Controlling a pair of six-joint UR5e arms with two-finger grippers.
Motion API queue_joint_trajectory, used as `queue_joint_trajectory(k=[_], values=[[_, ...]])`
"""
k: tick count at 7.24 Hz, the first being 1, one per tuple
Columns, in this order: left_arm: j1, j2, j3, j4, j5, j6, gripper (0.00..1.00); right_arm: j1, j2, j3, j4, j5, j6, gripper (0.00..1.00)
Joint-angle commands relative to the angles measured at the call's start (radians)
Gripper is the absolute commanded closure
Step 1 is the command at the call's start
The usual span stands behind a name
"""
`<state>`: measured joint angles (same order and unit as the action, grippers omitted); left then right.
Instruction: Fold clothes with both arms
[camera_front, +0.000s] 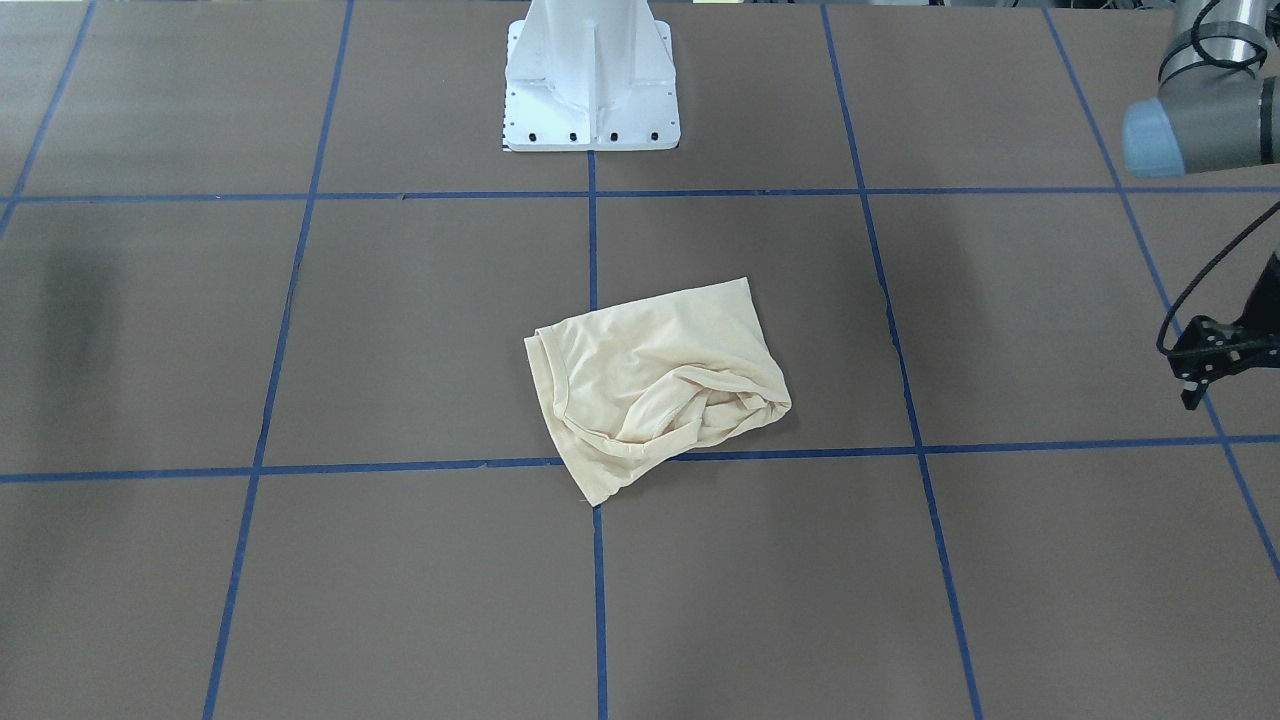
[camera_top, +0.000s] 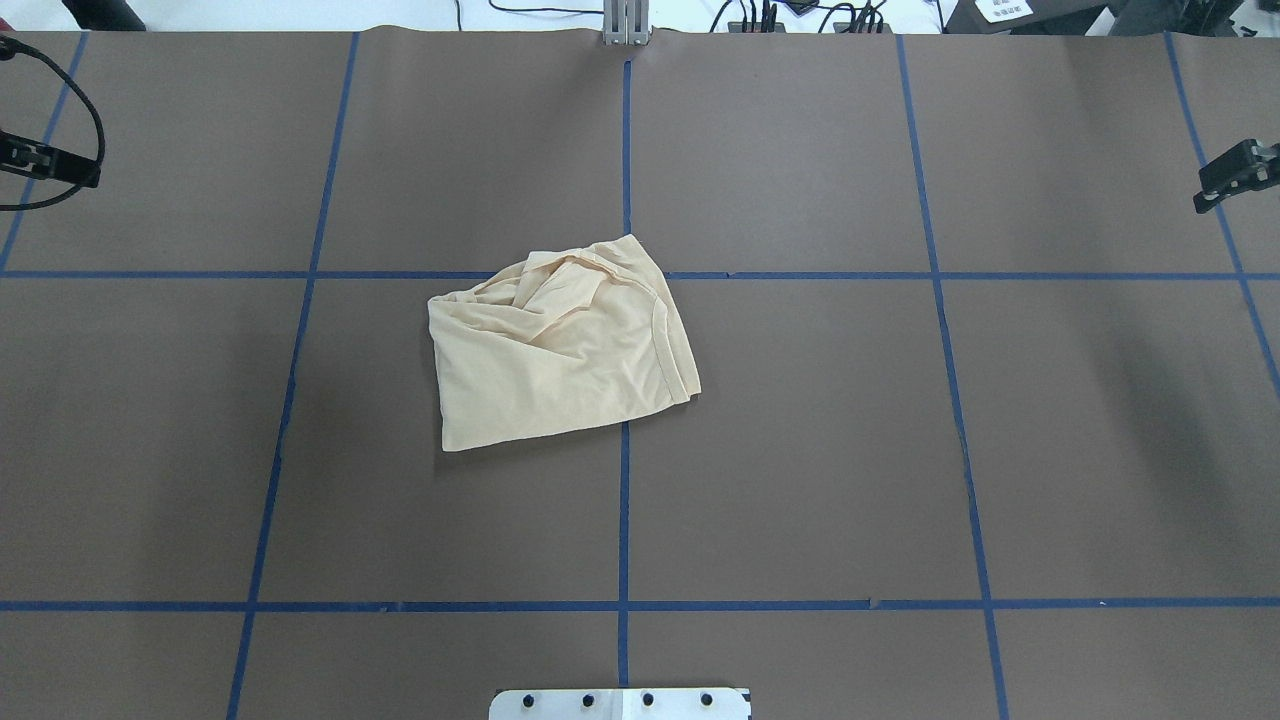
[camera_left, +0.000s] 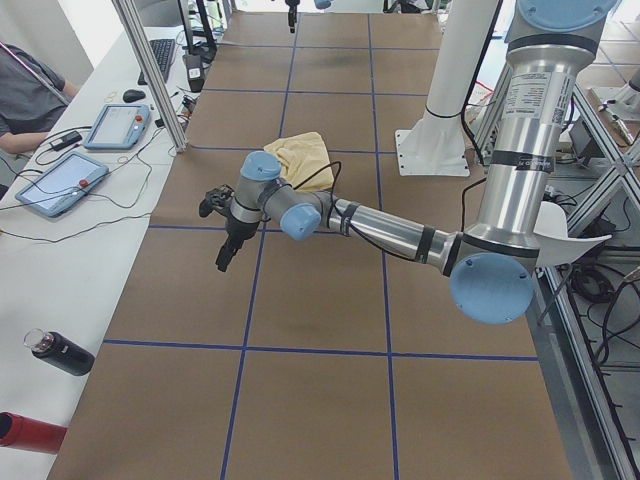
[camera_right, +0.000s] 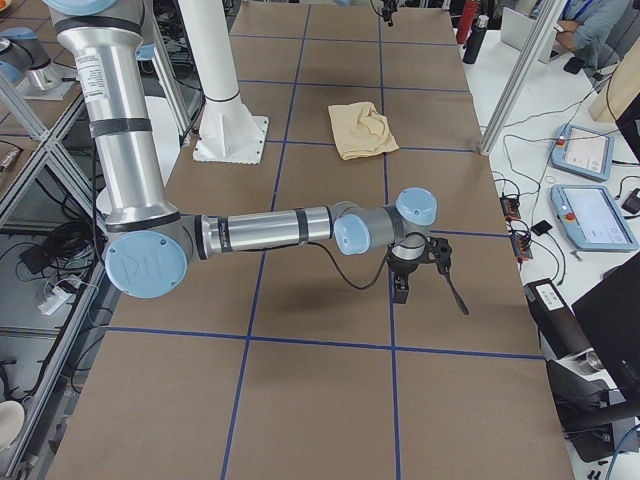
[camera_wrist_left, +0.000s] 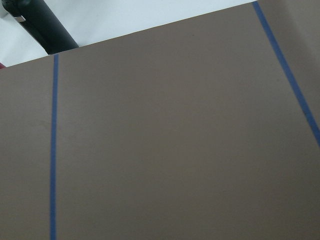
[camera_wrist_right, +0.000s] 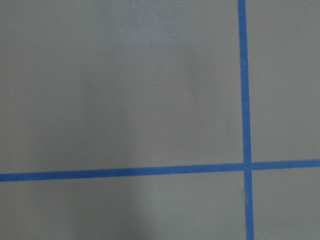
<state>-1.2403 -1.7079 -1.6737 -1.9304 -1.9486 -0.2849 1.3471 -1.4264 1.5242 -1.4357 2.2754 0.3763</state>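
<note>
1. One cream T-shirt lies bunched in a loosely folded heap at the middle of the brown table, across a crossing of blue tape lines.
2. The left gripper hangs over bare table, well apart from the shirt; its jaws stand wide open.
3. The right gripper hangs likewise at the opposite end; its jaws are equally wide open.

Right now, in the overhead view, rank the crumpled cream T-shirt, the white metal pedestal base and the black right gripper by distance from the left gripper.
1. The crumpled cream T-shirt, mid-table, lies nearest the left gripper.
2. The white metal pedestal base, at the view's bottom centre.
3. The black right gripper, at the opposite edge, farthest.
</note>
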Motion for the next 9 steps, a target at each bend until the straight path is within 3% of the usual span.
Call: queue_joint_trajectory(k=[1, 2, 3, 7, 9], values=[[-0.124, 0.081, 0.0, 0.05, -0.137, 0.223, 0.0, 0.076, -0.061, 0.011, -0.002, 0.108, -0.008, 0.0], [-0.18, 0.135, -0.003, 0.051, -0.247, 0.325, 0.0, 0.101, -0.093, 0.037, -0.003, 0.128, -0.01, 0.0], [-0.233, 0.166, -0.001, 0.062, -0.271, 0.396, 0.0, 0.115, -0.117, 0.06, -0.008, 0.125, -0.042, 0.0], [-0.301, 0.171, 0.003, 0.195, -0.259, 0.535, 0.0, 0.168, -0.212, 0.048, -0.017, 0.108, -0.354, 0.0], [-0.3, 0.207, 0.006, 0.197, -0.263, 0.532, 0.0, 0.214, -0.232, 0.059, -0.099, 0.11, -0.46, 0.0]])
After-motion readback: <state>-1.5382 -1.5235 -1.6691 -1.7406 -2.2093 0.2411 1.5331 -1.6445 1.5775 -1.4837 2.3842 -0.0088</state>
